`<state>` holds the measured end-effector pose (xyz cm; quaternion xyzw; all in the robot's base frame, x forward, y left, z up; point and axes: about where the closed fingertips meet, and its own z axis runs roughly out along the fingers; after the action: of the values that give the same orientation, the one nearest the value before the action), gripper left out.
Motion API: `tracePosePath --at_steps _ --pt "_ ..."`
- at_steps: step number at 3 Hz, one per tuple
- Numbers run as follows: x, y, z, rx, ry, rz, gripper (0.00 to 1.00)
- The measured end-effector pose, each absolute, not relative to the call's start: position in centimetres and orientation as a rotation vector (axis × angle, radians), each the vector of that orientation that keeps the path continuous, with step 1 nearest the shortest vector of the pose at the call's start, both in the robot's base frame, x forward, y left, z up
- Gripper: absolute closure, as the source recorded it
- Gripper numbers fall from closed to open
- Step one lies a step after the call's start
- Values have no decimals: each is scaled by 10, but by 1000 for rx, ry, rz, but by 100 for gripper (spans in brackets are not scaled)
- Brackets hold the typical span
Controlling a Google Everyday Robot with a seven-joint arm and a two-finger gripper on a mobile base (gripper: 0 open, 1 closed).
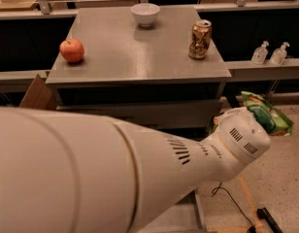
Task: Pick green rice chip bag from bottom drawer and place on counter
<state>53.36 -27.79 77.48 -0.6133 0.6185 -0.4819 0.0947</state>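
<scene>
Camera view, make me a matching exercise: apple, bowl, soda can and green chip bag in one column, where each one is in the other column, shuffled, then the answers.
Things:
1. apple
2. bowl
3. soda can
4. green rice chip bag

Places:
A. at the gripper, on the arm's end, right of the counter
B. back edge of the counter, near the middle
C. left side of the counter
D. right side of the counter

Pairs: 1-C, 2-B, 3-D, 4-A.
</scene>
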Motion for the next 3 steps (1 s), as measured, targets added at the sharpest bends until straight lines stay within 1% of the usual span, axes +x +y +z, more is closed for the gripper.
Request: tracePosePath --at_steps 1,2,3 --pt "493 -305 835 -1690 1877 -1640 100" --pt "484 -310 876 -1637 1839 -1721 100" --pt "505 -296 896 -1653 1740 -1680 100"
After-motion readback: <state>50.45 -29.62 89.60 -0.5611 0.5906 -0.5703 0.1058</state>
